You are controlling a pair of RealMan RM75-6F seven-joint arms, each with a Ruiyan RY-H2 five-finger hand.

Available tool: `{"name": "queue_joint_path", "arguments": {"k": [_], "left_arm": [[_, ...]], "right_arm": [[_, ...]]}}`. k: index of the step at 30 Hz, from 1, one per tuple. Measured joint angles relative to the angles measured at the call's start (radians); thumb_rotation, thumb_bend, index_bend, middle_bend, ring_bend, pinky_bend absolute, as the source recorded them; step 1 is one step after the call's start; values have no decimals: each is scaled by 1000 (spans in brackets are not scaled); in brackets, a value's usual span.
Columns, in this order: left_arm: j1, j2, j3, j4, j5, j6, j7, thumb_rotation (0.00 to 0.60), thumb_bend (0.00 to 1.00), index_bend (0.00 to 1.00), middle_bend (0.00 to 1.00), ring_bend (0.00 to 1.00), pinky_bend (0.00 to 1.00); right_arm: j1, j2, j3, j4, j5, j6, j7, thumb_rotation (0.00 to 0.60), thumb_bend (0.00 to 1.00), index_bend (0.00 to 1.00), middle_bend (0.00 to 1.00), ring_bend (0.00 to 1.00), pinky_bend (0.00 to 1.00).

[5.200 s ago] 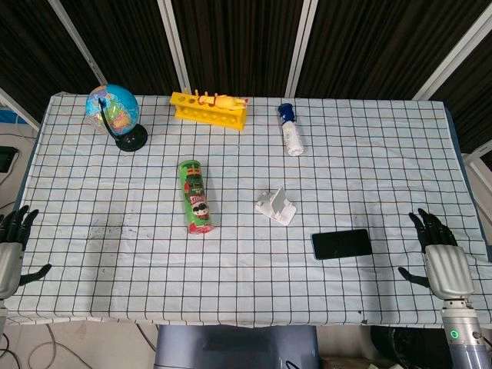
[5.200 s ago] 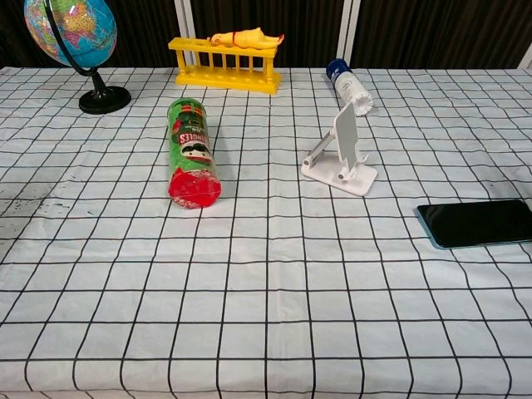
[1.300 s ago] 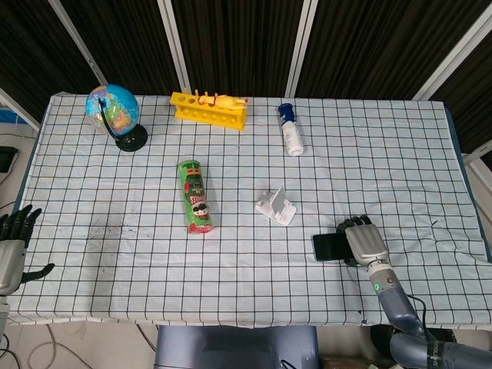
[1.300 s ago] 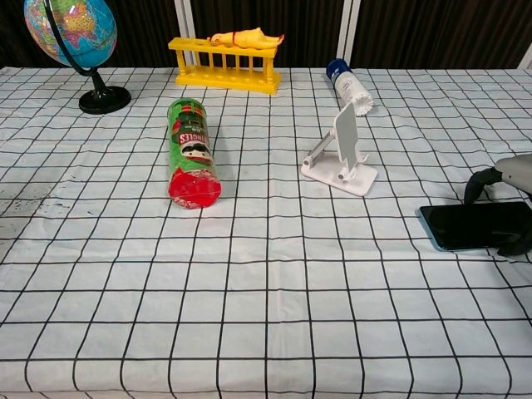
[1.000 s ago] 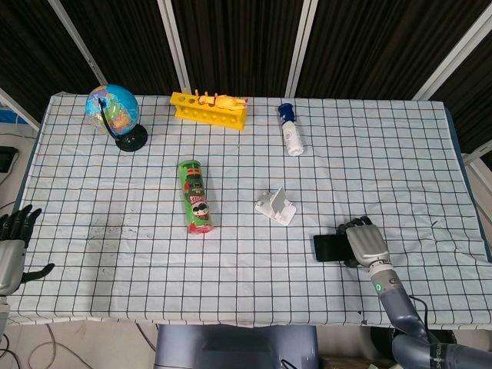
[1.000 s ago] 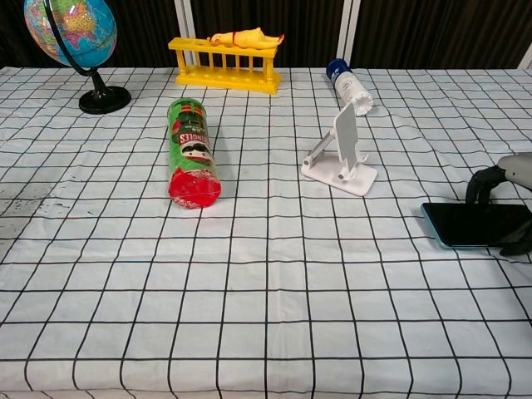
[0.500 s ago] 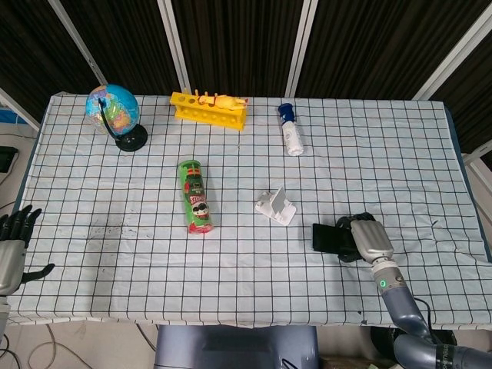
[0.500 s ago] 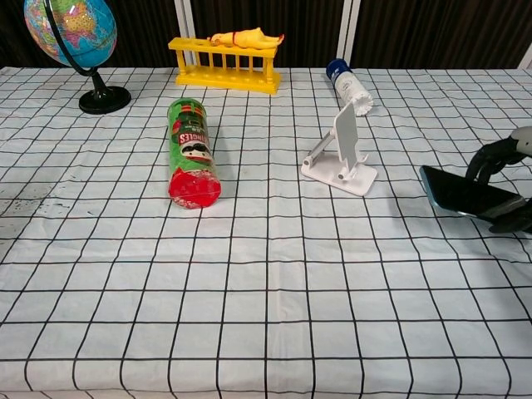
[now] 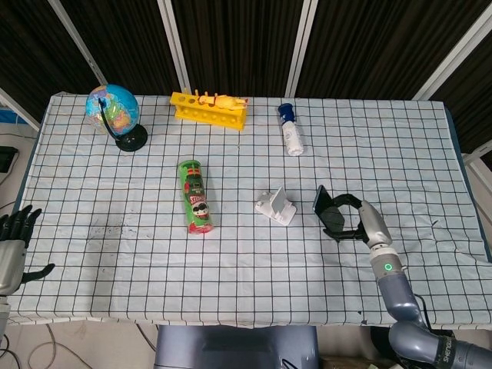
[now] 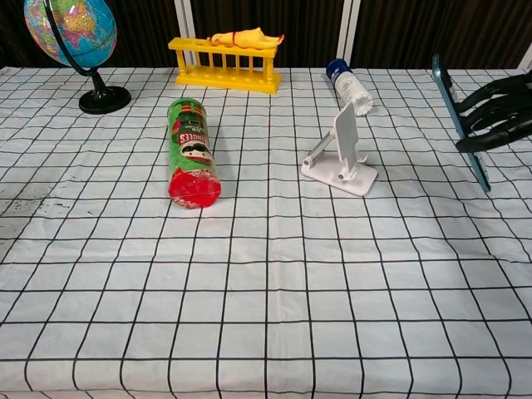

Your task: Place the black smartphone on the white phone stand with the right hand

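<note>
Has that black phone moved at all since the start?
Yes. The black phone was lying flat on the cloth; the right hand now holds it up on edge, nearer the white stand.

On the tabletop (image 9: 92, 254) there is one globe (image 9: 113, 112), one yellow test-tube rack (image 9: 210, 110) with one rubber chicken (image 9: 214, 99) on it, and one green chip can (image 9: 195, 195). There is also one blue-capped white bottle (image 9: 290, 131), one white phone stand (image 9: 277, 206) and one black smartphone (image 9: 325, 210). Two robot hands show: the left robot hand (image 9: 11, 247) and the right robot hand (image 9: 355, 221).

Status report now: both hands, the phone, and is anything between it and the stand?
Right hand grips black smartphone, tilted up off the table. Left hand open, idle. White phone stand empty; path clear.
</note>
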Motion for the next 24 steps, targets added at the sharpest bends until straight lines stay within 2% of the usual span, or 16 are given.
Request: {"name": "queue_joint_path", "arguments": {"k": [4,15,24], "left_arm": [[-1,1,-1,-3,-3,-3,-3,600,0,0,0,0,0],[-1,4,-2,-7,-12,-10,-8,600,0,0,0,0,0],[-4,5,-4,-11,-24,-18,-9,600,0,0,0,0,0]], "right_arm": [[0,-67,25,15,-10,28,68,600,358,686,765,240,154],[27,-216,57,108,-37,65,150,600,357,686,767,240,154],[60,-343,93,233,-103,81,258,600,357,686,768,240,154]]}}
